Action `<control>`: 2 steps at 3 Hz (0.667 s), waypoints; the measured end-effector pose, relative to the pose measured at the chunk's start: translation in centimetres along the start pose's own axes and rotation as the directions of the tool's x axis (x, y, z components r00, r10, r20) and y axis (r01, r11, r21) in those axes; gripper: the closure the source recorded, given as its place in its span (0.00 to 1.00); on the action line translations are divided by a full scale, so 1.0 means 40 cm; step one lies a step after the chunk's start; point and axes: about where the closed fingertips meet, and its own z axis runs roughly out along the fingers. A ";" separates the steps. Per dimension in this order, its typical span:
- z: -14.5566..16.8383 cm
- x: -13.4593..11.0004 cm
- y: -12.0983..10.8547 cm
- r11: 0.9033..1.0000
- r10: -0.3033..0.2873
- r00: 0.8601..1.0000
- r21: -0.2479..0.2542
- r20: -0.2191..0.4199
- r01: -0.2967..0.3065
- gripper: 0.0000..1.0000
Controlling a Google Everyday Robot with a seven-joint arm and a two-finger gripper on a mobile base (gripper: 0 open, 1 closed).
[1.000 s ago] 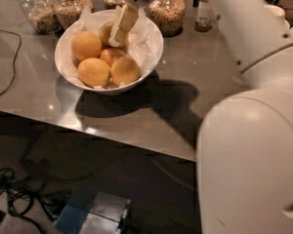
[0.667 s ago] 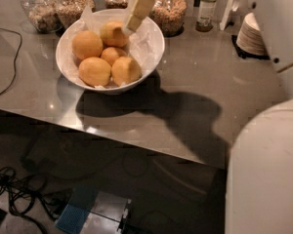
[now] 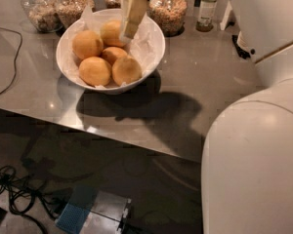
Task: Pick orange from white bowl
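Note:
The white bowl (image 3: pixel 151 38), lined with crumpled white paper, stands on the grey table at the upper left. Several oranges lie in it: one at the left (image 3: pixel 87 44), one at the back (image 3: pixel 111 32), a smaller one in the middle (image 3: pixel 113 54) and two at the front (image 3: pixel 94 70) (image 3: pixel 126 70). My gripper (image 3: pixel 131 27), cream-coloured, hangs tilted over the bowl's back right part, just right of the back orange and above the paper. Nothing shows in its grasp.
Glass jars of grain (image 3: pixel 168 9) (image 3: pixel 39 11) and a bottle (image 3: pixel 206 9) line the back of the table. A black cable (image 3: pixel 10 67) runs at the left. My white arm and body (image 3: pixel 254 160) fill the right side. The table's front edge (image 3: pixel 136 143) runs diagonally, with cables on the floor below.
The gripper has risen out from among the oranges and moved back and to the right, uncovering the back orange. My white arm has swung off to the right.

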 end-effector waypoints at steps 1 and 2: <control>0.057 -0.001 0.010 0.997 -0.020 1.000 -0.071 0.008 0.020 0.19; 0.112 0.016 -0.015 0.996 -0.004 1.000 -0.088 0.028 0.006 0.42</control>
